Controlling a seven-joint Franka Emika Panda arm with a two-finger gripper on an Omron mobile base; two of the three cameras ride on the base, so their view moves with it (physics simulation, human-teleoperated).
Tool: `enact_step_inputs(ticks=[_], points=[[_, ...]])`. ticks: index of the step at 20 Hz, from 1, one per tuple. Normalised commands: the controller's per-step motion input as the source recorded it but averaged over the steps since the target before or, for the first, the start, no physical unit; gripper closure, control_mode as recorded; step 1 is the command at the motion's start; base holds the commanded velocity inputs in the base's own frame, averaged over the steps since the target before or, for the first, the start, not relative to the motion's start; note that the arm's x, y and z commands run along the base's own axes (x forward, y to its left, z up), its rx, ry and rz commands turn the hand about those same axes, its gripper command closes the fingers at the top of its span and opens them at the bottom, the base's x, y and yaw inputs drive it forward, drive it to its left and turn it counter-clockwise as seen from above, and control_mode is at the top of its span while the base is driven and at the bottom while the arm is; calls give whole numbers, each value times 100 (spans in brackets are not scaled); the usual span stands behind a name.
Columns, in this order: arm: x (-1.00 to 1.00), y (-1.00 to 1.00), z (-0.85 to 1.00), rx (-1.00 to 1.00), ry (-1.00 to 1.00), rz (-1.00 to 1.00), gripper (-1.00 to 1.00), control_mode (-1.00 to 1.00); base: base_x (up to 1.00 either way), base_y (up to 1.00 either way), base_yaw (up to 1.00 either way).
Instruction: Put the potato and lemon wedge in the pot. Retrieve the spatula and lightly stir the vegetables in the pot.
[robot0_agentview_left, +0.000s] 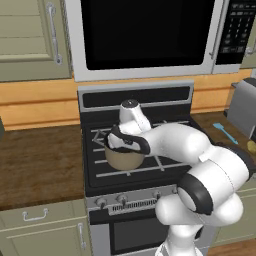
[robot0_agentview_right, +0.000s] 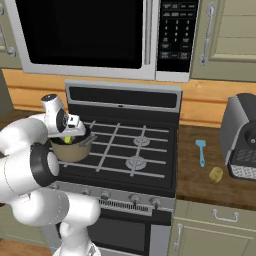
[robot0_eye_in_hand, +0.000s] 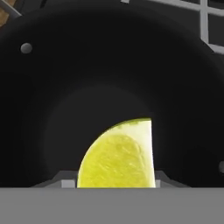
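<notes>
Hovering over the pot (robot0_agentview_right: 71, 149) on the stove's front-left burner | end effector (robot0_agentview_right: 69, 136) with lemon wedge (robot0_eye_in_hand: 118, 157) between its tips, can't tell whether the grip is firm or loosening | risk: wedge clings or clips the rim | potato (robot0_agentview_right: 216, 174) and spatula (robot0_agentview_right: 201, 152) wait on the right table (robot0_agentview_right: 195, 185), close together.

Yellow-green lemon wedge (robot0_eye_in_hand: 118, 157), tan pot (robot0_agentview_left: 124, 159), light-blue spatula (robot0_agentview_right: 201, 151), tan-yellow potato (robot0_agentview_right: 216, 174)
</notes>
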Motion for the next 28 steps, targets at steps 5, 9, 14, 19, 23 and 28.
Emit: enact_step_inputs(ticks=[5,9,14,19,23,28], points=[[-5,-4,36,0,-1,0,-100,-100,0,0,0],[-47,0,59,0,-8,0,-100,-100,0,0,0],[-96,-4,64,0,-19,0,-100,-100,0,0,0],[-98,-58,62,0,-9,0,-100,-100,0,0,0],[-62,-100,33,1,-1,-6,-100,-100,0,0,0],[-9,-100,1,4,5,-16,-100,-100,0,0,0]])
